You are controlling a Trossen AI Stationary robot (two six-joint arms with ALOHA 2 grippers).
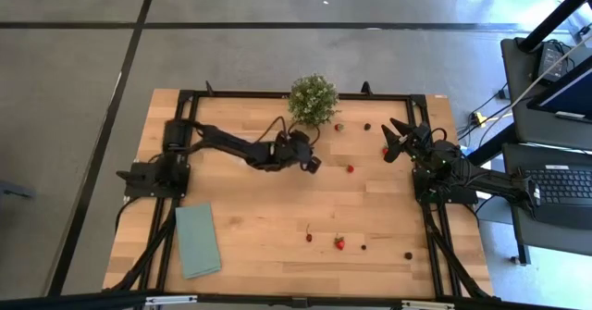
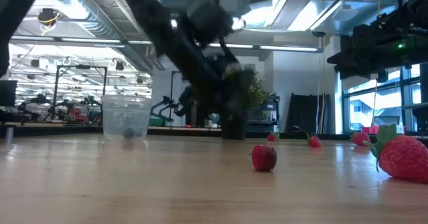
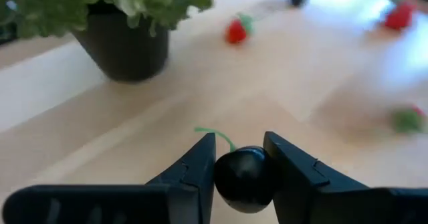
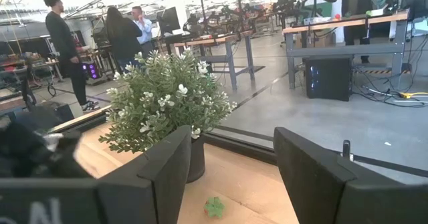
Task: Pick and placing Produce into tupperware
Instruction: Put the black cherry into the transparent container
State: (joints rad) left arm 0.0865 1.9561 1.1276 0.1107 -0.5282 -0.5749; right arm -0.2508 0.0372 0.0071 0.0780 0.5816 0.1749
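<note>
Step in hand, judged: carry pinched berry to tupperware and drop it in. Lift clear of table first, keep grip steady since a round berry can squirt out, steer around potted plant [image 1: 313, 99] just beyond, release only once directly over the cup's mouth.

Left gripper [image 3: 242, 162] near table centre, just short of the plant, fingers pinched on a dark round berry [image 3: 244, 179] with a thin green stem; both pads touching its sides. Berry is lifted well clear of the wood.

Right gripper [image 1: 396, 140] waits at right side of table, fingers spread, holding nothing.

Tupperware [image 2: 125, 121] visible only in low view, upright on the table, seemingly one dark berry inside. Other produce scattered: red pieces right of left gripper [image 1: 350, 168] and along near edge [image 1: 339, 243].
</note>
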